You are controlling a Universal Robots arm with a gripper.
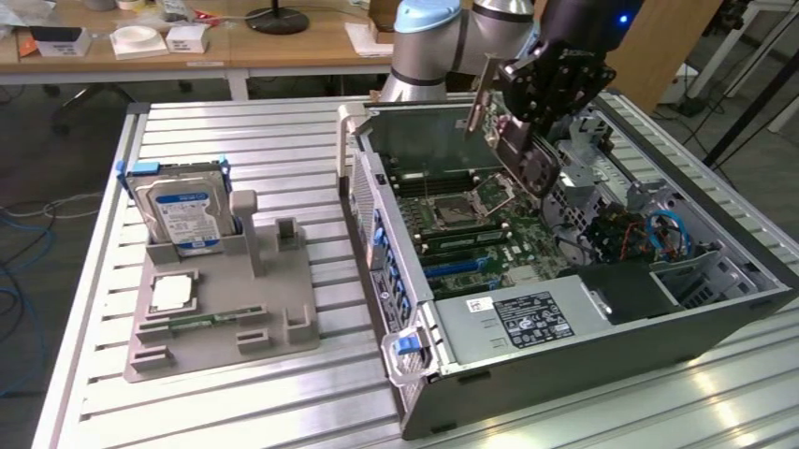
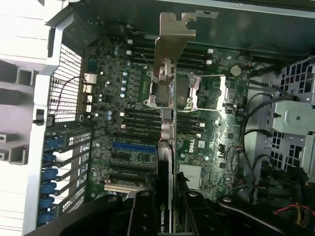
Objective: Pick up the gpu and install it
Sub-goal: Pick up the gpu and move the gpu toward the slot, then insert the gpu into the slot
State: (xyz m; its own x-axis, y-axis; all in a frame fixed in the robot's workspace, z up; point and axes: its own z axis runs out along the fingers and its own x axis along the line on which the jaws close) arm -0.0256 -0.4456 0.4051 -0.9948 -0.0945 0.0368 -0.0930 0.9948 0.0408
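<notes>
My gripper (image 1: 534,112) is clamped on the gpu (image 1: 510,148). The card hangs tilted in the air over the open computer case (image 1: 699,309), above the motherboard (image 1: 469,224). The case lies on a slatted metal table (image 1: 250,131). Toward the exterior view's left, a grey holder (image 1: 225,309) carries a hard drive (image 1: 185,217). Wooden desks (image 1: 312,47) stand far behind, with cables (image 1: 25,224) on the floor.

gripper (image 1: 527,129) holds gpu (image 1: 536,171) tilted above open computer case (image 1: 600,379)
</notes>
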